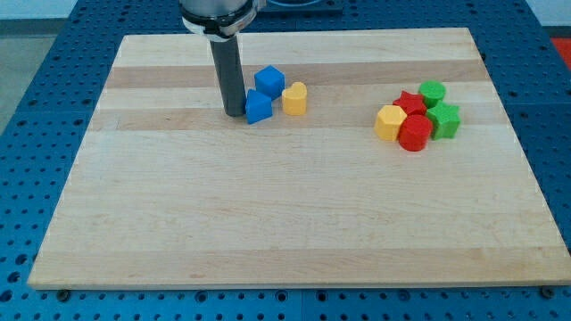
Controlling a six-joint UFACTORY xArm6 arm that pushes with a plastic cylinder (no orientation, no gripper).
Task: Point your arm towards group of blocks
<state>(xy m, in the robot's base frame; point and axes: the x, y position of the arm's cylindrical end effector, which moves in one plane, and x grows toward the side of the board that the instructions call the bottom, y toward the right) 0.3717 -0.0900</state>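
Note:
My tip (235, 113) rests on the board at the upper left of centre, touching the left side of a blue block (258, 107). A blue cube (269, 81) sits just above-right of it, and a yellow heart-shaped block (295, 99) lies to the right. A tight group of blocks lies at the view's right: a yellow hexagon (390, 122), a red star (409, 102), a red cylinder (414, 133), a green cylinder (432, 93) and a green star (443, 119). My tip is far to the left of that group.
The wooden board (285, 223) lies on a blue perforated table (27, 71). The arm's body (219, 13) enters from the view's top edge.

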